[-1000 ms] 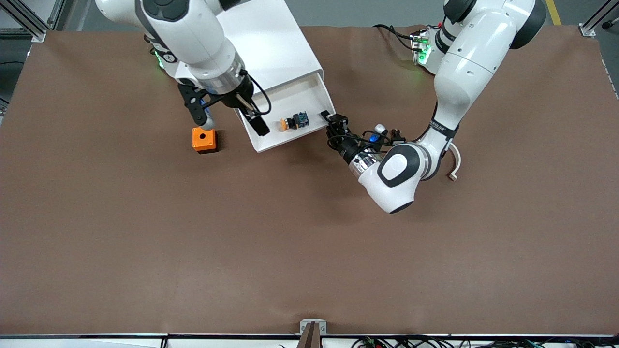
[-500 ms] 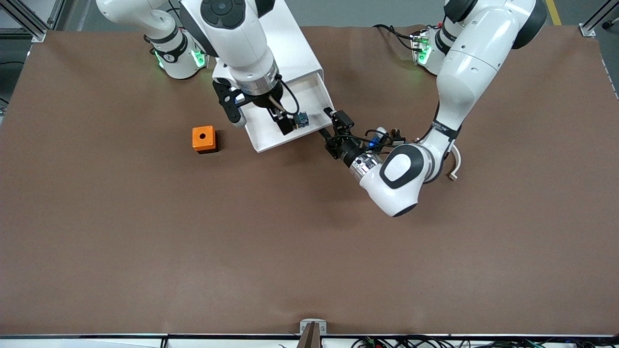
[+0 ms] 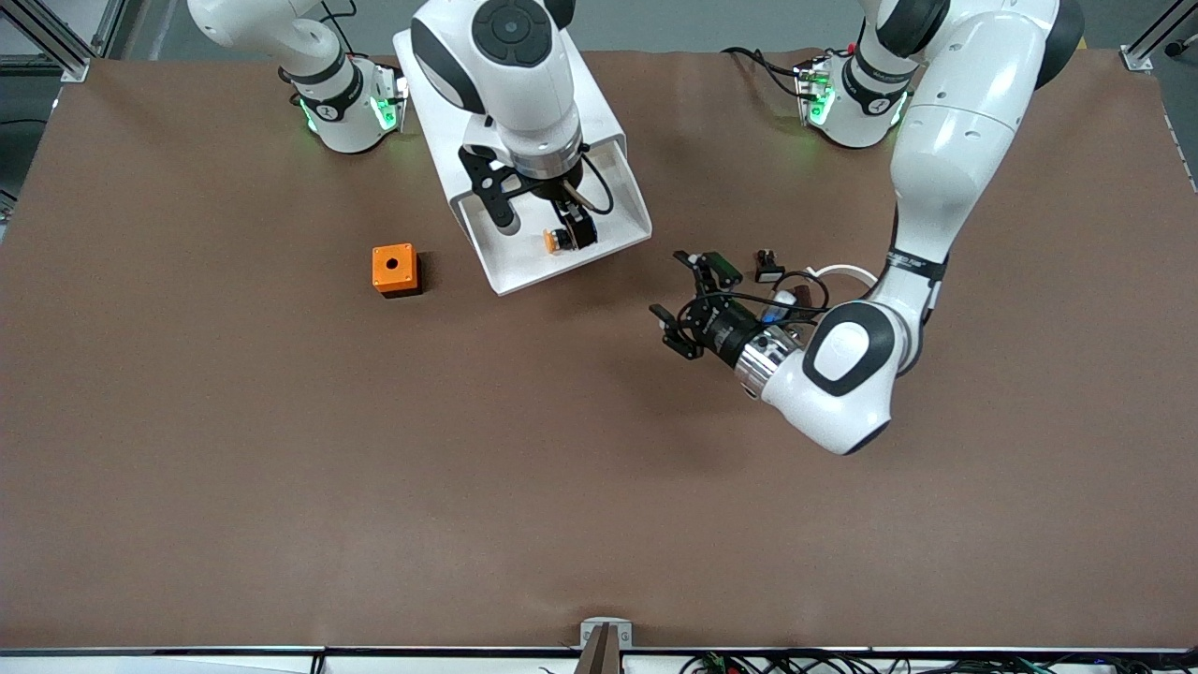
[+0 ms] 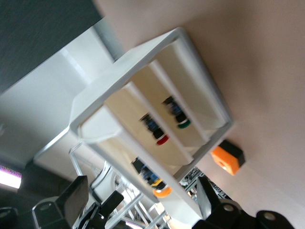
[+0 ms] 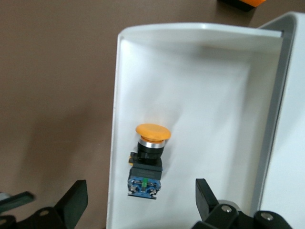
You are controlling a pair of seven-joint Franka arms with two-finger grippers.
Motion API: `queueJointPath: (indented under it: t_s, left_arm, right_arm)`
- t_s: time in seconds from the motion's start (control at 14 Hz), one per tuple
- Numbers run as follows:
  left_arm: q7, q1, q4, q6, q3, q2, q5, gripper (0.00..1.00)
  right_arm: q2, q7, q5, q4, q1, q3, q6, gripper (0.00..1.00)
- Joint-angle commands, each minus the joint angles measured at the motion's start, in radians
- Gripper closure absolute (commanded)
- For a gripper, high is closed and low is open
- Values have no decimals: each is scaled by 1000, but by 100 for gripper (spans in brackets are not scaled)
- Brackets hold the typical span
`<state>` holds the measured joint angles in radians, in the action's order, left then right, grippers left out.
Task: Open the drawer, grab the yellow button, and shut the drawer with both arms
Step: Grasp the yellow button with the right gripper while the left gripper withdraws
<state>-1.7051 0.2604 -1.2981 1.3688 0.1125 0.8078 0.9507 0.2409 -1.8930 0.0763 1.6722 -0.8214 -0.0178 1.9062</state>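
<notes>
Brown tabletop: left gripper [image 3: 691,304] has let go and backed off the pulled-out drawer [image 3: 618,245], jaws spread; right gripper [image 3: 533,225], now over the drawer, gapes above the button [image 3: 559,240] inside.

Robotics laboratory bench, brown-covered table [image 3: 281,468], two white jointed arms [image 3: 945,140] on bases with green status lights, aluminium frame posts [image 3: 56,37] at the corners, loose cables [image 3: 796,663] along the table edge, grey floor

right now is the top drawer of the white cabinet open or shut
Open: the shallow white top drawer is pulled out of the white cabinet, with the orange-capped push button lying exposed inside.
</notes>
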Motion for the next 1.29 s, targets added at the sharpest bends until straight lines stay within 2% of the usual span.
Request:
queueJointPath:
  t_s: [0.0,0.21,0.43,0.5,0.57,0.64,0.71,0.79,0.86,1.21]
  left_arm:
    - [114,13,33,79,-8,-16,-133,0]
    - [203,16,77,166,-8,-16,-260,0]
    - [266,36,80,280,-2,-42,-393,0]
    - [287,48,80,309,-2,-53,-430,0]
    - [295,63,80,338,-2,-64,-469,0]
    - [307,69,80,369,-2,-74,-506,0]
    - [317,77,80,397,1,-82,-538,0]
    - [321,92,80,430,1,-88,-579,0]
    - [326,106,80,455,1,-96,-630,0]
    - [341,140,80,490,7,-137,-776,0]
  right_arm:
    - [-11,-38,-26,49,-36,10,42,0]
    - [40,-99,-62,49,-62,10,91,0]
    - [51,-110,-73,50,-70,10,90,0]
    - [51,-100,-75,50,-71,10,86,4]
    - [49,-84,-75,49,-70,9,86,36]
    - [49,-74,-75,50,-68,9,85,44]
    - [49,-67,-75,49,-67,9,82,72]
    - [46,-43,-73,49,-64,9,73,93]
    - [41,-17,-73,46,-62,10,60,100]
    - [3,34,-60,12,-27,13,11,100]
